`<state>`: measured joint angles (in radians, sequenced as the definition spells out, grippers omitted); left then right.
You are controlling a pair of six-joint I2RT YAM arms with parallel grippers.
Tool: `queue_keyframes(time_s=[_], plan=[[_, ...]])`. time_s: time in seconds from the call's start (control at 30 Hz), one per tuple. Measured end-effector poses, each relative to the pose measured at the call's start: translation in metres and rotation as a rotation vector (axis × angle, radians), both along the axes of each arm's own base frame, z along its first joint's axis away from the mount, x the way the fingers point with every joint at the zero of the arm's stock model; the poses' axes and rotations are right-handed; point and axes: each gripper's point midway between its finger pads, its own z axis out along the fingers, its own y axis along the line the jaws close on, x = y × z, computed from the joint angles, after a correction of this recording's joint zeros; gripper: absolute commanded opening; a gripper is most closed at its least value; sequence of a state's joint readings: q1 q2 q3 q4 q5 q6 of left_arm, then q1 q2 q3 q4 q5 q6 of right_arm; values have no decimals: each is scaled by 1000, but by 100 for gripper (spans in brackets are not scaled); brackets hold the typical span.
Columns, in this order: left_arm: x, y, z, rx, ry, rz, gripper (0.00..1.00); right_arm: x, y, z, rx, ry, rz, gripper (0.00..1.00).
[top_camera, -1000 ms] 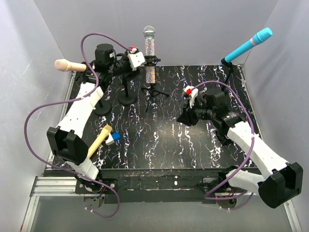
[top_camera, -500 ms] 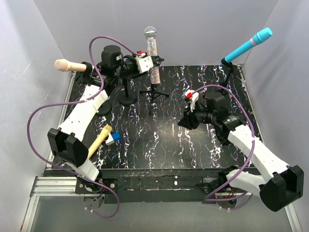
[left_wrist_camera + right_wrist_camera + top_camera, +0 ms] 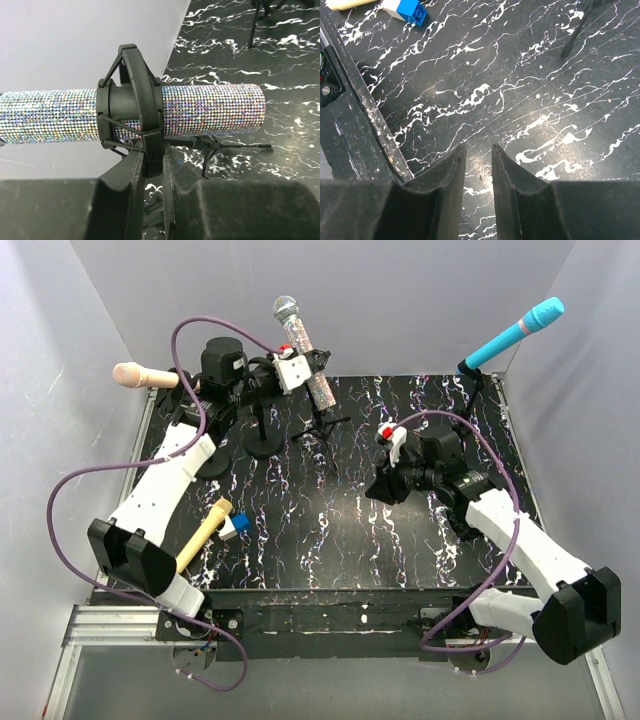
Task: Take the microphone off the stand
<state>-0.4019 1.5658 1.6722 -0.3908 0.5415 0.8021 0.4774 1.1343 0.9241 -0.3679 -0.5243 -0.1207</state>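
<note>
A sparkly rhinestone microphone (image 3: 318, 388) with a silver head sits in a black shock-mount clip (image 3: 135, 100) on a small tripod stand (image 3: 322, 425) at the back middle. It leans with its head to the upper left. In the left wrist view the microphone (image 3: 210, 110) lies across the frame. My left gripper (image 3: 305, 370) (image 3: 155, 160) is shut on the clip's stem just under the microphone. My right gripper (image 3: 375, 488) (image 3: 476, 150) hovers over the bare table at the middle right, jaws a little apart and empty.
A beige microphone (image 3: 135, 374) sits on a stand at the back left, a cyan one (image 3: 520, 330) at the back right. Two round stand bases (image 3: 263, 445) are behind the left arm. A yellow microphone (image 3: 205, 533) and a blue-white brick (image 3: 235, 526) (image 3: 410, 10) lie at the front left.
My left gripper has closed on the clip and tipped the sparkly microphone from upright to leaning left. The tripod has tilted with it. My right gripper has barely moved.
</note>
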Motion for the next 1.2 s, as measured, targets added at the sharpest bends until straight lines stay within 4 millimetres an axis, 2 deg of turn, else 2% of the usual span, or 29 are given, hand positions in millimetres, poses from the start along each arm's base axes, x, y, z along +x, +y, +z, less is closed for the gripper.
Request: queue_keyframes(time_s=[0.27,0.47,0.6,0.83,1.03,1.2], plan=[[-52,-3,13,-74,77,-78,0,20,11,0,3,56,-21,35],[-94,-8,15,-96,123,-164,0,25,16,8,86,148,-36,50],[-113,-14,14,-91,135,-201,0,21,30,11,171,258,13,60],[-125,-21,13,-89,145,-229,0,19,49,6,272,473,26,59],[-128,-20,13,-95,140,-230,0,23,50,-1,289,569,-13,58],[-132,-18,13,-102,144,-229,0,36,48,-5,294,618,-61,59]])
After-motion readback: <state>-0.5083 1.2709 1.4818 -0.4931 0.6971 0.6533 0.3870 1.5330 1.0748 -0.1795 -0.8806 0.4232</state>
